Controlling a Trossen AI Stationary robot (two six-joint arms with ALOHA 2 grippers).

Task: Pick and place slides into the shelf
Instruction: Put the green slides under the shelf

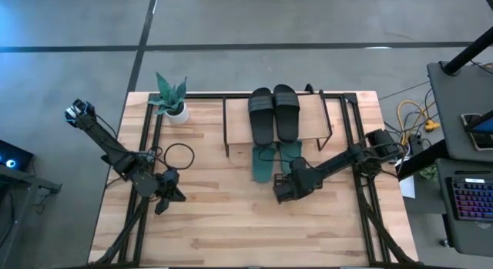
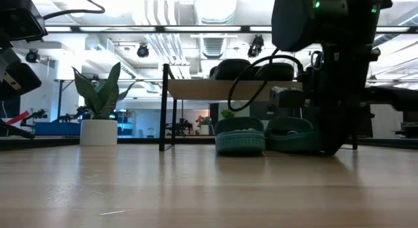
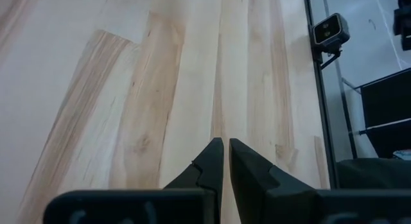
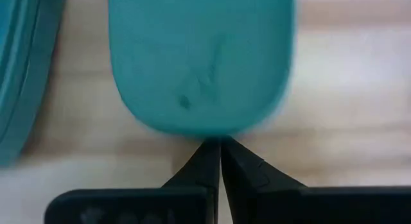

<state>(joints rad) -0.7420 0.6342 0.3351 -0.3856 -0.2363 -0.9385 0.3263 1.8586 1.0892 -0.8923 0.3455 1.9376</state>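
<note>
Right pincer (image 4: 219,147) closed, tips at the heel of a teal slide (image 4: 202,63), frame centre. We push it straight under the shelf (image 1: 235,122), beside its mate.

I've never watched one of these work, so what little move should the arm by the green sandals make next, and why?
Probably a short push forward. The right gripper is shut with its tips at the heel of a teal slide, which still pokes out from under the shelf; the two black slides already sit on top.
</note>
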